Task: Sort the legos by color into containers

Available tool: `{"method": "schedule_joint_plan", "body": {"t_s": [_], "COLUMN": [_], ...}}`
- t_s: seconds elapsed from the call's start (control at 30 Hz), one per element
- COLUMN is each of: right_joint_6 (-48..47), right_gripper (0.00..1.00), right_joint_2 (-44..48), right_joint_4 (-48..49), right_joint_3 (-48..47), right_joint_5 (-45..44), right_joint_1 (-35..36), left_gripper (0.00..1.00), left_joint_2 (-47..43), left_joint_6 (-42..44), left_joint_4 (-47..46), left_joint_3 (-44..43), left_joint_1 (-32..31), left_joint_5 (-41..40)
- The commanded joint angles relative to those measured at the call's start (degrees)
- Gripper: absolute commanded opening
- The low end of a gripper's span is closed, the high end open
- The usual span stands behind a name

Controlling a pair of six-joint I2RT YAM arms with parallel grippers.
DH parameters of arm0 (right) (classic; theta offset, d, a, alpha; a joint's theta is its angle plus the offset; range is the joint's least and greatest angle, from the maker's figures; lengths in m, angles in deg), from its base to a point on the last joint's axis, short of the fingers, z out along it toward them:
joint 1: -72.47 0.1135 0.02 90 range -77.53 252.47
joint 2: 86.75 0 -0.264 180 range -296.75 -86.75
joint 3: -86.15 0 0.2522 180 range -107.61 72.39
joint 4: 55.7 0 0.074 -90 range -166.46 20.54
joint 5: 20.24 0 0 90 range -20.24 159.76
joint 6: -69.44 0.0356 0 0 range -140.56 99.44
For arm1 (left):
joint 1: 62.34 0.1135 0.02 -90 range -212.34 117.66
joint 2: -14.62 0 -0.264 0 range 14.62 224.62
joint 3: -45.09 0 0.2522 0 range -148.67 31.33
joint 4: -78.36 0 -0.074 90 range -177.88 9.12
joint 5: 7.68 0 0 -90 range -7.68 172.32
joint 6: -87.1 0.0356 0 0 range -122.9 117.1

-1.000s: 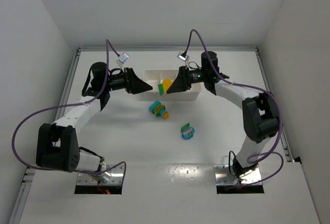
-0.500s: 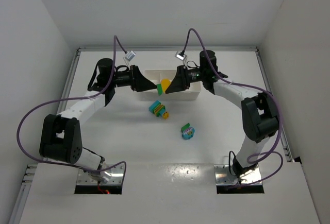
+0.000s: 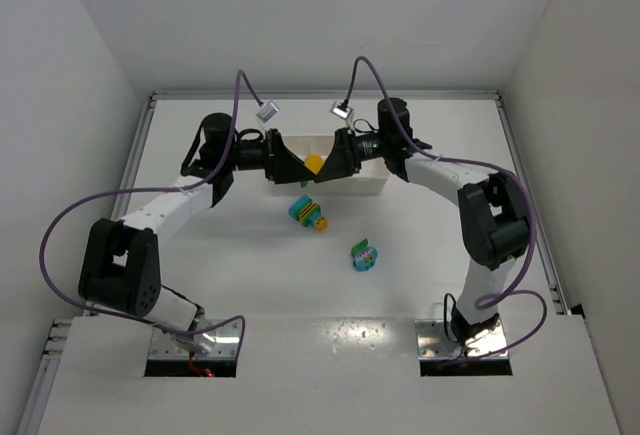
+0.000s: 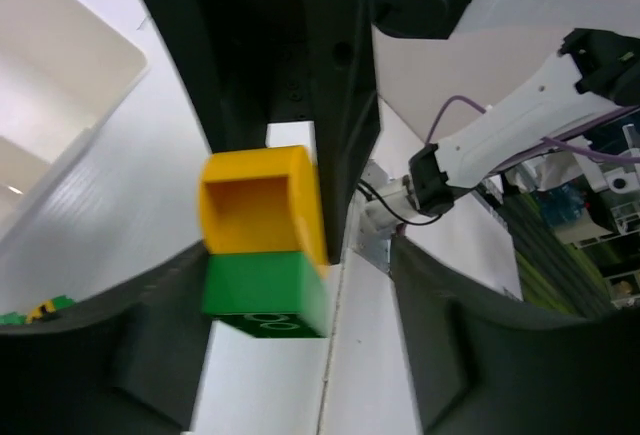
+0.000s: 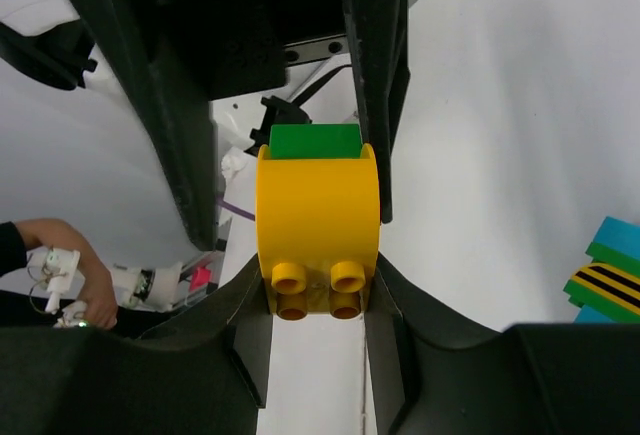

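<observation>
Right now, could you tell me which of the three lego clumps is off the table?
The yellow-and-green clump, pinched in the right gripper; the striped clump and the cyan-and-green clump lie on the table.

Bright even light, soft shadows, blurred close foregrounds

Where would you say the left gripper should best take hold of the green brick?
Grip the green brick across its two flat side faces, coming from the end opposite the right gripper, which is shut on the yellow brick. Only the green half sticks out free, and the left gripper faces it open.
</observation>
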Motion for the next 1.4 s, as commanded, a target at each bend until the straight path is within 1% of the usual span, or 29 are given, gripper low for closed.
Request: {"method": "schedule_joint_plan", "body": {"t_s": [0.0,0.1,0.27,0.43,0.5,0.53,0.6,0.63,0.73,0.77,0.83,0.87,0.9,0.93,0.97,1.0,1.03,1.07,1.1,1.13,1.17,1.2,1.23,1.27,1.33,1.37], "right_joint_6": [0.4,0.4,0.4,0.4,0.4,0.4,-0.2,-0.2,-1.7,-2.2,-2.8,-4.0,-8.5,-11.7,-14.8,-18.2,-23.4,-25.4,-26.8,-29.4,-30.3,-31.2,-31.8,-32.7,-33.4,-33.9], "right_gripper": [0.00,0.00,0.00,0.00,0.00,0.00,0.00,0.00,0.00,0.00,0.00,0.00,0.00,0.00,0.00,0.00,0.00,0.00,0.00,0.00,0.00,0.00,0.00,0.00,0.00,0.00], "right_joint_2": [0.2,0.2,0.9,2.1,2.1,2.6,2.6,2.6,2.6,2.6,3.3,3.8,3.8,4.4,4.4,4.4,4.4,4.4,3.6,3.1,2.4,1.1,0.4,-0.5,-2.5,-3.0], "right_joint_4": [3.8,3.8,3.8,3.8,3.8,3.8,3.2,2.4,0.7,0.0,-1.8,-2.9,-5.5,-13.7,-18.0,-22.4,-25.7,-31.1,-33.4,-34.8,-36.5,-37.3,-38.1,-38.7,-38.7,-38.7], "right_joint_3": [-3.4,-3.4,-2.2,-0.4,0.3,0.3,0.3,0.3,0.8,1.5,2.5,3.3,3.3,2.3,1.5,-0.7,-1.6,-2.5,-4.9,-5.9,-6.8,-8.9,-10.0,-11.7,-12.4,-13.2], "right_joint_5": [0.8,0.8,0.8,0.8,0.8,0.8,1.3,1.3,1.3,1.3,-0.1,-0.7,-2.5,-4.2,-6.5,-12.5,-16.2,-25.8,-31.0,-34.8,-40.1,-42.3,-46.5,-47.2,-49.1,-50.2], "right_joint_1": [-0.2,-0.2,-1.9,-2.5,-3.1,-3.1,-3.1,-3.1,-3.7,-4.5,-7.0,-8.1,-10.2,-11.4,-12.4,-13.2,-13.7,-14.2,-14.2,-13.6,-13.6,-13.1,-12.6,-12.5,-12.5,-12.0], "left_gripper": [0.67,0.56,0.55,0.55,0.50,0.40,0.24,0.11,0.04,0.00,0.00,0.00,0.00,0.00,0.00,0.00,0.00,0.00,0.01,0.01,0.01,0.03,0.04,0.04,0.06,0.06], "left_joint_2": [0.9,1.4,1.4,1.4,1.4,1.4,1.4,1.4,1.9,1.9,1.3,1.2,0.7,0.1,0.1,0.1,0.6,1.3,2.2,3.1,5.2,6.3,7.5,8.7,11.9,12.8], "left_joint_6": [1.6,1.6,3.3,3.3,3.3,3.3,3.3,3.3,3.3,3.9,4.7,5.5,7.8,8.8,10.3,13.7,15.3,16.2,18.6,19.6,20.6,22.2,22.8,23.6,24.2,24.2], "left_joint_4": [-1.6,-1.6,-0.1,0.6,0.6,-0.2,-0.7,-0.7,-0.1,0.8,1.6,3.8,5.3,7.4,9.4,11.9,14.4,16.8,18.9,20.1,22.1,23.1,24.1,26.2,26.8,26.8], "left_joint_3": [-2.8,-2.8,-2.8,-2.2,-2.2,-2.2,-1.7,-1.7,-2.2,-2.2,-2.8,-2.8,-2.8,-2.8,-2.8,-4.2,-5.0,-5.7,-6.9,-9.3,-10.7,-12.2,-14.9,-16.3,-18.7,-18.8], "left_joint_1": [0.1,0.1,0.1,0.7,1.2,1.2,1.2,1.2,1.8,2.9,4.3,5.1,6.6,7.2,7.2,7.2,6.6,6.0,5.3,3.7,3.0,2.3,1.0,0.5,-0.2,-0.2], "left_joint_5": [1.7,1.7,1.7,1.7,1.7,1.7,1.7,1.7,0.7,0.0,-1.3,-2.1,-4.2,-5.5,-7.6,-10.4,-15.8,-17.8,-20.6,-24.9,-26.5,-28.3,-32.2,-34.0,-39.0,-39.7]}}
